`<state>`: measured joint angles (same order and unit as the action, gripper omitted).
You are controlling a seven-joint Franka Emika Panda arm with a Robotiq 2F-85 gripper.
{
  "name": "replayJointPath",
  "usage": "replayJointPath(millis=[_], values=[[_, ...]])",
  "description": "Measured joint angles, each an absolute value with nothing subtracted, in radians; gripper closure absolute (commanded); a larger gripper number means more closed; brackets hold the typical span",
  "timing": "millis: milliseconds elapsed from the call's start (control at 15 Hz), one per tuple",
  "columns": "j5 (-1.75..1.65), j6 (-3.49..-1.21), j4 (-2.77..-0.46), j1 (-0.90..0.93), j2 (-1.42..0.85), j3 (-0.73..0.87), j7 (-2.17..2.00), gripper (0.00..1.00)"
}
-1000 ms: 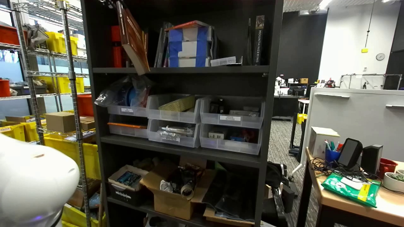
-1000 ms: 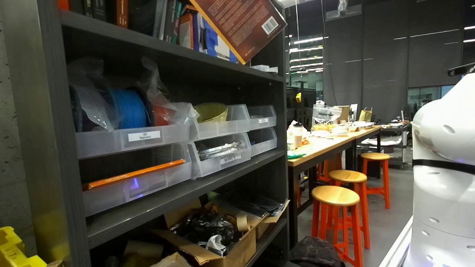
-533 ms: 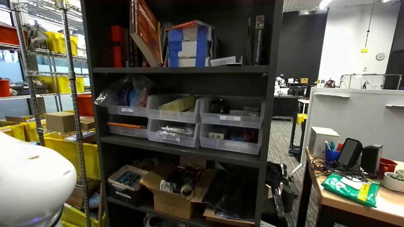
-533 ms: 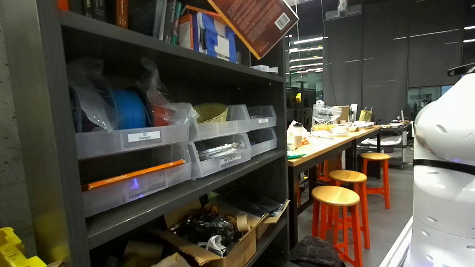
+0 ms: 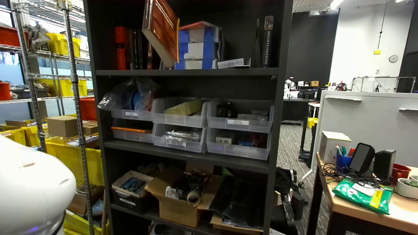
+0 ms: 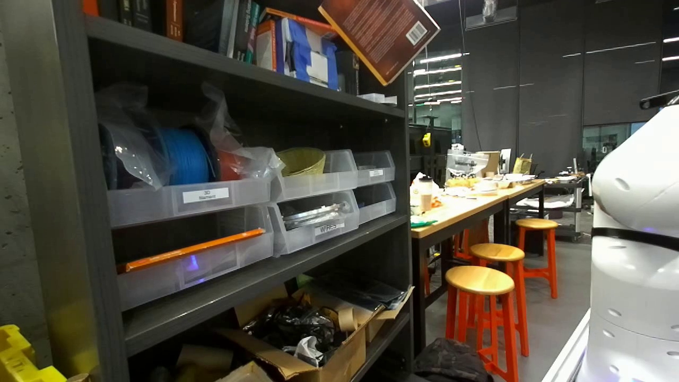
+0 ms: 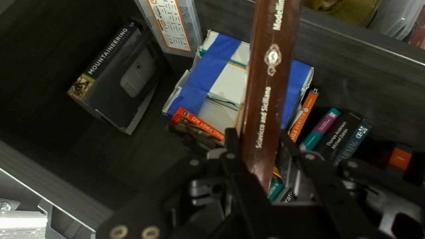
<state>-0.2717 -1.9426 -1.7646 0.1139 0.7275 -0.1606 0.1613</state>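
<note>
From the left of my wrist view I see the MOUNTAINEERING book (image 7: 114, 74) standing at the far end, then a clear plastic case (image 7: 170, 26), then a bundle (image 7: 215, 71) strapped with blue tape, with a red-spined FIRST AID book (image 7: 199, 126) on it. Mid-view, my gripper (image 7: 259, 136) is clamped across the spine of the red-brown book (image 7: 270, 79), which it holds tilted at the front of the upper shelf (image 5: 248, 72), before the bundle. Right of that stands a row of books (image 7: 342, 132).

I judge the step in hand to be carrying the gripped book along the shelf front; the next move seems to call for a firm squeeze and slow travel, its low corner kept clear of the bundle.

Against a second ago, the book sits further right in both exterior views, and in an exterior view it now overlaps the edge of the bundle (image 5: 196, 49).
</note>
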Motion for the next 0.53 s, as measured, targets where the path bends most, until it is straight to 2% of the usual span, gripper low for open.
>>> replayJointPath(millis=[200,267,533], values=[[-0.272,-1.944,-1.765,0.093,0.728,-0.147,0.161,0.92],[-0.272,-1.944,-1.765,0.087,0.728,-0.142,0.161,0.7],[-0.272,-1.944,-1.765,0.075,0.728,-0.131,0.161,0.7]])
